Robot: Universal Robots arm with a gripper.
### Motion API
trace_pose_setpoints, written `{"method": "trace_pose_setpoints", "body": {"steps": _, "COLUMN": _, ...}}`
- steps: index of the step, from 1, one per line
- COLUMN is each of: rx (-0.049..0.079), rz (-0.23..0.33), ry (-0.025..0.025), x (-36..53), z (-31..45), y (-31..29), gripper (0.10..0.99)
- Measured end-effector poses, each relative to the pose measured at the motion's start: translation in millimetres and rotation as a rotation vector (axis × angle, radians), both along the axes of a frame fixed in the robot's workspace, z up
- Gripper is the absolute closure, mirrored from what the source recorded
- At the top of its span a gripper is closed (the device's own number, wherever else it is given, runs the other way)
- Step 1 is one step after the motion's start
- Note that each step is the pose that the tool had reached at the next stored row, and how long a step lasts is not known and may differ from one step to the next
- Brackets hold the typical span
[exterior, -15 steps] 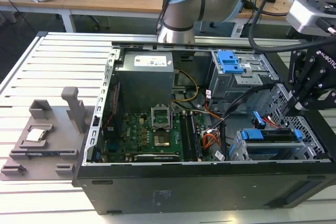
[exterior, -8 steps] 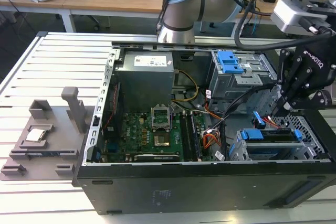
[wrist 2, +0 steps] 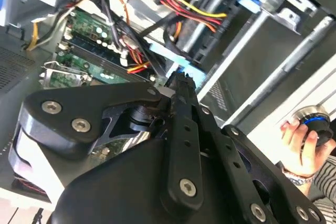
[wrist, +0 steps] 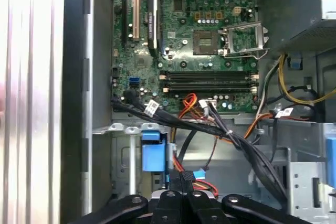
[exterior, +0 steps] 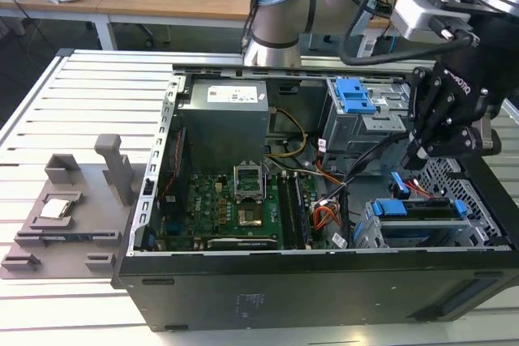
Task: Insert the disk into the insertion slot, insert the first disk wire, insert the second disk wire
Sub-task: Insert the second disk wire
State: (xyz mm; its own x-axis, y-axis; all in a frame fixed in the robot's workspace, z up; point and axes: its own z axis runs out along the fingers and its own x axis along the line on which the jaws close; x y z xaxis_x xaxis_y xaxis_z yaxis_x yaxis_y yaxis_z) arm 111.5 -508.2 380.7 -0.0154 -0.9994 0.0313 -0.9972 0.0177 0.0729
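The disk (exterior: 408, 208) lies in the insertion slot (exterior: 430, 237), low toward the exterior view's right, its blue carrier bracket level with the cage's top edge, so the drive looks seated. Just above its near end hangs a light-blue cable connector (exterior: 397, 184) on red wires (exterior: 422, 190). The hand (exterior: 416, 154) hovers directly over it.

In both wrist views the hand's (wrist 2: 179, 80) (wrist: 182, 196) fingers are drawn together with no gap. Cables run right up to their tips, but whether a plug is pinched between them I cannot tell.

The step in hand appears to be a disk wire. To do it well, the plug should probably be squared to the drive's port with its key the right way round. It should go in straight, without rocking, and the loose cable bundle (wrist: 236, 142) should stay out of the path.

Around this is the open computer case (exterior: 268, 285) on the slatted tabletop (exterior: 89, 95), with the motherboard (wrist: 199, 40) mid-frame.

As for writing, a white label (exterior: 236, 95) sits on the power supply (exterior: 223, 131) and small white tags (wrist: 151, 108) hang on the cables. Their print is too fine to make out. White lettering marks the hand's body.
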Motion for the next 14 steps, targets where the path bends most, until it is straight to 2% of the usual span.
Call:
{"method": "trace_pose_setpoints", "body": {"steps": 1, "rx": 0.000, "rz": 0.000, "ry": 0.0000, "x": -0.6, "z": -0.2, "y": 6.0, "gripper": 0.980}}
{"method": "trace_pose_setpoints", "body": {"steps": 2, "rx": 0.000, "rz": 0.000, "ry": 0.0000, "x": -0.8, "z": -0.4, "y": 8.1, "gripper": 0.980}}
{"method": "trace_pose_setpoints", "body": {"steps": 8, "rx": 0.000, "rz": 0.000, "ry": -0.0001, "x": -0.9, "z": -0.5, "y": 8.1, "gripper": 0.973}}
{"method": "trace_pose_setpoints", "body": {"steps": 12, "rx": 0.000, "rz": 0.000, "ry": 0.0000, "x": -0.9, "z": -0.6, "y": 8.1, "gripper": 0.725}}
{"method": "trace_pose_setpoints", "body": {"steps": 14, "rx": -0.004, "rz": 0.000, "ry": 0.0000, "x": -0.8, "z": -1.2, "y": 8.1, "gripper": 0.725}}
